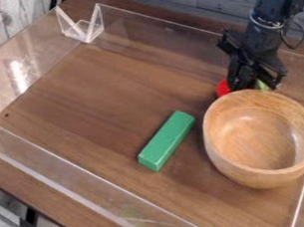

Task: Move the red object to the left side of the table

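A clear plastic stand (80, 23) sits at the far left corner of the worktop (87, 101). A green block (166, 140) lies near the centre. A wooden bowl (261, 138) rests at the right. Just behind its rim, the end effector (249, 77) points down, fingers pressed together on the red object (226, 87).

Table (87, 101) with block (165, 141), bowl (261, 136)
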Controlling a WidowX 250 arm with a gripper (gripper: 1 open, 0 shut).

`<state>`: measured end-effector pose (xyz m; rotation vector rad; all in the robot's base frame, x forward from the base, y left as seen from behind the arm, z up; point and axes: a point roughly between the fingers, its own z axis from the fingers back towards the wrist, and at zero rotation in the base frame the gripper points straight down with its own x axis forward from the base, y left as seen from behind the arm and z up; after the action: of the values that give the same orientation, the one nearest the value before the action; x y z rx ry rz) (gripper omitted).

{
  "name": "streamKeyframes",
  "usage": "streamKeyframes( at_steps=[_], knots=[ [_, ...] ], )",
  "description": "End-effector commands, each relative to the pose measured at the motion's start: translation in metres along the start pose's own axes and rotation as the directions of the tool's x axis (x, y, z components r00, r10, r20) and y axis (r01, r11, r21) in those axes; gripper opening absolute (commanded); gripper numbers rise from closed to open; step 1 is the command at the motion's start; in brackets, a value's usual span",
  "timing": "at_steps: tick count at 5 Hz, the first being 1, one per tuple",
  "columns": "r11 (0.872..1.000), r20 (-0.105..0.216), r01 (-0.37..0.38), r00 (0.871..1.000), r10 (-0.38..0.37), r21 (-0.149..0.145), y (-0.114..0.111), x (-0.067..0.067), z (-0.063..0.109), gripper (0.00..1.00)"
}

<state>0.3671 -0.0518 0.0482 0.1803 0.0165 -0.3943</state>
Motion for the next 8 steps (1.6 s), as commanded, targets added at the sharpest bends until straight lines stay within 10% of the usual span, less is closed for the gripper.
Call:
streamKeyframes(
  at_steps=[1,4,6,8],
  knots=[
    [0.999,0.086,0.011,0.996,-0.014,0.038,0.015,0.002,0.026,0.00],
    [0.997,0.109,-0.053,0.993,0.046,0.059,0.016,0.005,0.048,0.00],
    [0.991,0.242,-0.068,0.970,0.038,0.116,0.061,-0.039,0.123,0.00],
    [0.995,0.254,-0.038,0.967,0.014,0.091,0.037,-0.027,0.136,0.00]
  ],
)
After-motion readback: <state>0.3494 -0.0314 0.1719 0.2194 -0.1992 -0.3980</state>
